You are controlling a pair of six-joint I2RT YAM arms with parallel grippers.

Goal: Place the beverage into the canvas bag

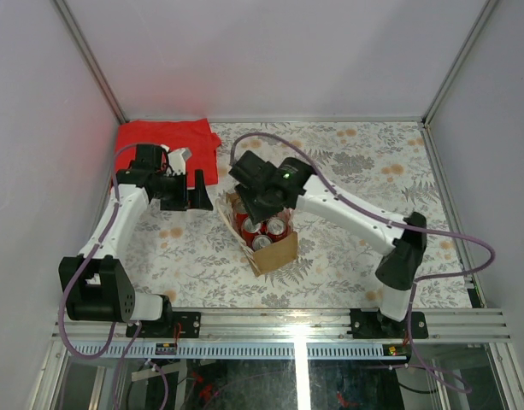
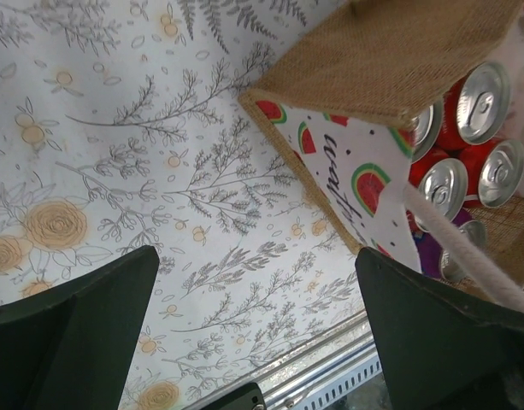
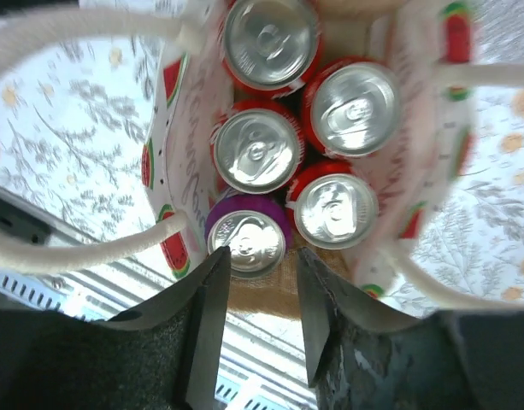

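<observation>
right gripper [image 3: 262, 260]: fingers a narrow gap apart, nothing clamped between them. tips poised directly above the mouth of the canvas bag [image 3: 180, 171], just over the purple can [image 3: 246, 241]. contact with the can cannot be judged. the purple can stands upright inside the bag at its near end, touching two red cans [image 3: 260, 152].

right arm [image 1: 356, 209]: stretched diagonally from its base to table centre, wrist pointing down.

left gripper [image 2: 257, 329]: jaws wide apart, holding nothing, over the floral table [image 2: 159, 171] just left of the bag, not touching it.
</observation>
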